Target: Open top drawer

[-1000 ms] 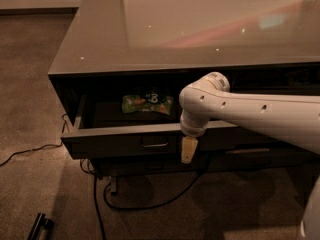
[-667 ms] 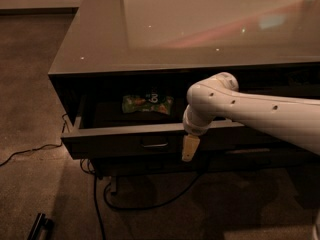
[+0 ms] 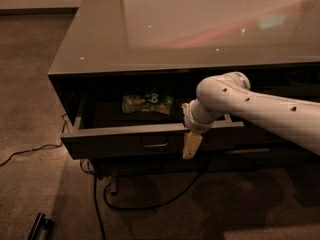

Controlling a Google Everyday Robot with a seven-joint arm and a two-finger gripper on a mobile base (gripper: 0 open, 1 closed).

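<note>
The top drawer [image 3: 115, 144] stands pulled out from the dark cabinet, under the glossy table top [image 3: 200, 29]. Its flat dark front carries a small metal bar handle [image 3: 154, 144] at the centre. A green snack bag [image 3: 147, 104] lies on the drawer floor towards the back. My gripper [image 3: 191, 146] hangs downwards in front of the drawer's front panel, a little right of the handle and apart from it. My white arm [image 3: 260, 114] reaches in from the right, over the drawer's right part.
A lower drawer front with a like handle [image 3: 240, 151] sits below at the right. Black cables [image 3: 140, 204] run over the carpet under and left of the cabinet. A dark bar-shaped object [image 3: 40, 226] lies at the bottom left.
My arm and gripper have shifted slightly to the right, away from the handle. The drawer stays pulled out the same amount.
</note>
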